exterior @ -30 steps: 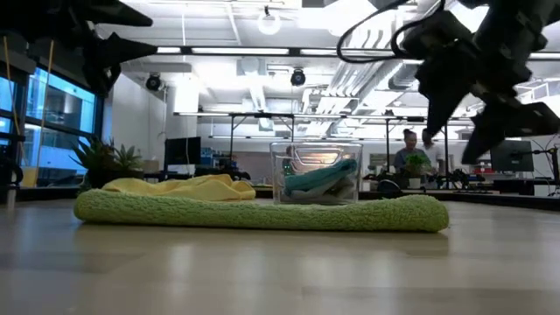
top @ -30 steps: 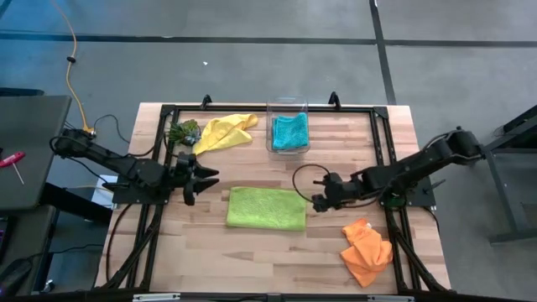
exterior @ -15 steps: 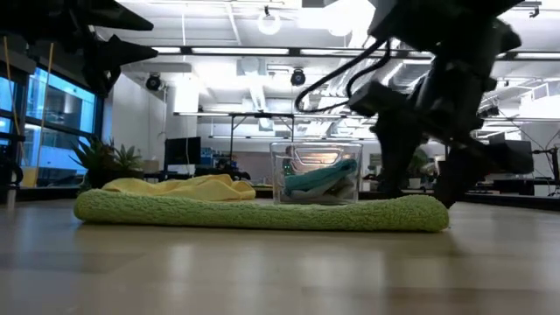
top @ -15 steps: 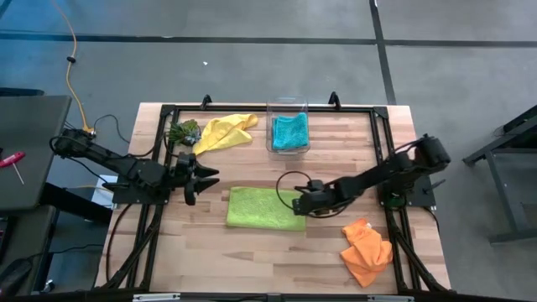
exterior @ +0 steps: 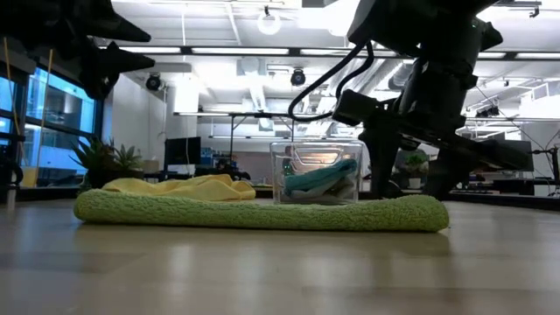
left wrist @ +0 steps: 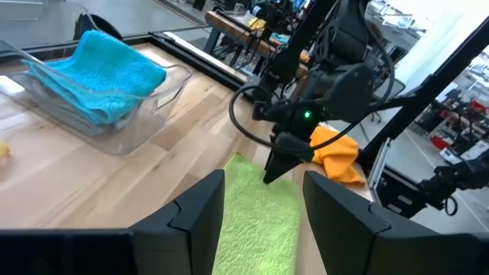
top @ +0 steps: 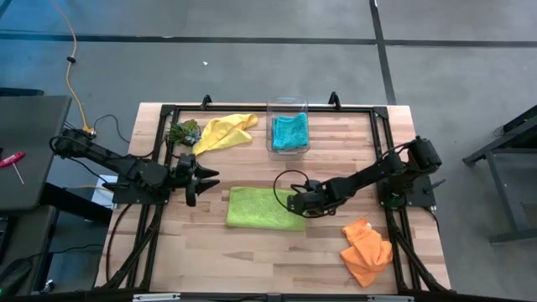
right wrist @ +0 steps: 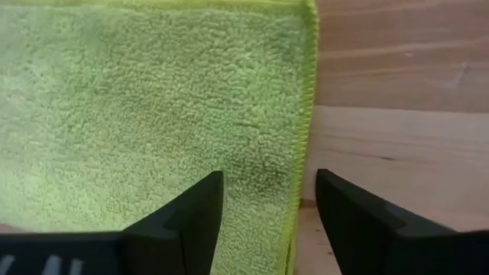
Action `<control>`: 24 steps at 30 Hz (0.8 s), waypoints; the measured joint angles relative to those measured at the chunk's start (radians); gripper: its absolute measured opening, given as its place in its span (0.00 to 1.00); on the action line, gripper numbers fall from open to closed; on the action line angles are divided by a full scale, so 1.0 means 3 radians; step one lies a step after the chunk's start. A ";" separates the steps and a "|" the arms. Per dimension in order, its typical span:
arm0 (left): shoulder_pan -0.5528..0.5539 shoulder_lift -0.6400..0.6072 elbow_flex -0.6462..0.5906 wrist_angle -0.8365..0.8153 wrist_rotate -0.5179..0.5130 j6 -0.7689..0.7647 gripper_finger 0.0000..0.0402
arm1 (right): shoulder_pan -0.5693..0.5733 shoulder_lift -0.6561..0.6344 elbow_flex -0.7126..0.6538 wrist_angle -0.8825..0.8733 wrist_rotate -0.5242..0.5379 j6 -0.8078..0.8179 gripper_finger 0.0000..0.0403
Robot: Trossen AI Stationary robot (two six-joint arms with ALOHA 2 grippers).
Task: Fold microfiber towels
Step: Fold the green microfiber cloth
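Setting up the fold: right gripper (top: 295, 204), jaws apart, straddling the right edge of the lime green towel (top: 262, 208) lying flat mid-bench, probably needing to pinch and lift next; left gripper (top: 201, 177) hovering, jaws apart.

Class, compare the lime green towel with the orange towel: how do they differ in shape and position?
The lime green towel lies flat as a neat rectangle mid-table; the orange towel is crumpled near the front right corner. The right gripper is at the green one's edge; nothing touches the orange. Both rest on the table.
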 joint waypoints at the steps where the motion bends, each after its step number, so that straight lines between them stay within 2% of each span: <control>1: 0.0000 0.0000 0.0000 -0.0027 0.0000 0.0001 0.42 | 0.0000 0.0001 0.0000 -0.0005 0.0004 0.0033 0.48; 7: 0.0000 0.0000 0.0000 -0.0120 0.0001 0.0001 0.42 | -0.0014 0.0074 0.0000 0.0006 0.0030 0.0194 0.40; 12: 0.0000 -0.0001 0.0001 -0.0118 0.0001 0.0001 0.42 | -0.0023 0.0195 0.0010 0.0257 -0.0015 0.0196 0.32; 16: 0.0000 -0.0001 0.0001 -0.0117 0.0002 0.0001 0.42 | -0.0036 0.0202 0.0014 0.0159 -0.0002 0.0161 0.25; 24: 0.0000 -0.0001 0.0001 -0.0116 0.0001 0.0001 0.42 | -0.0027 0.0192 0.0009 -0.0040 0.0065 -0.0129 0.02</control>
